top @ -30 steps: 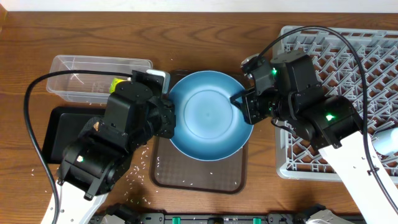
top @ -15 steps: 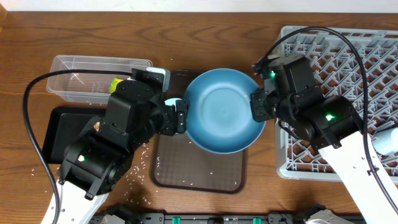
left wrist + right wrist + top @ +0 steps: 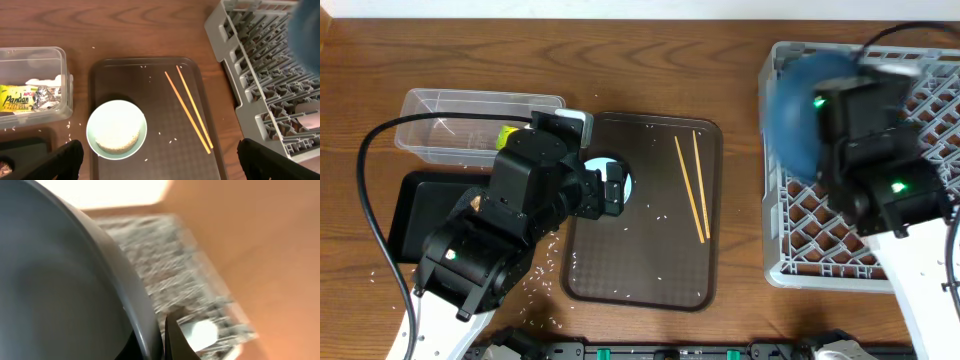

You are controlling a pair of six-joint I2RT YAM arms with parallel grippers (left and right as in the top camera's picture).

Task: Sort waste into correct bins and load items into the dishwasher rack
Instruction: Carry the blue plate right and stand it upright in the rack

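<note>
The left gripper [image 3: 165, 162] hangs over the far-left part of the brown serving tray [image 3: 640, 270]. Its two fingers are spread wide, one at each lower corner of the left wrist view, and nothing is between them. The white bowl [image 3: 116, 129] stands on the tray well below the fingers, touching neither, with a pale mound of rice inside. To its right the two chopsticks [image 3: 192, 112] lie on the tray side by side, slanting from far-left to near-right. Loose rice grains [image 3: 170, 141] dot the tray and the table.

The right gripper [image 3: 157, 342] is pressed together on the rim of the blue dish [image 3: 800, 110], with a dark fingertip on each side of the edge in the right wrist view. The dish hangs steeply tilted and blurred over the far-left corner of the dishwasher rack [image 3: 800, 230], at the right of the table. I cannot tell whether it touches the pegs.

At the far left stands the clear tub [image 3: 450, 110], with the yellow-green and silver wrapper [image 3: 27, 97] inside it. The black tray [image 3: 415, 215] lies just nearer than the tub, partly hidden under the left arm.
</note>
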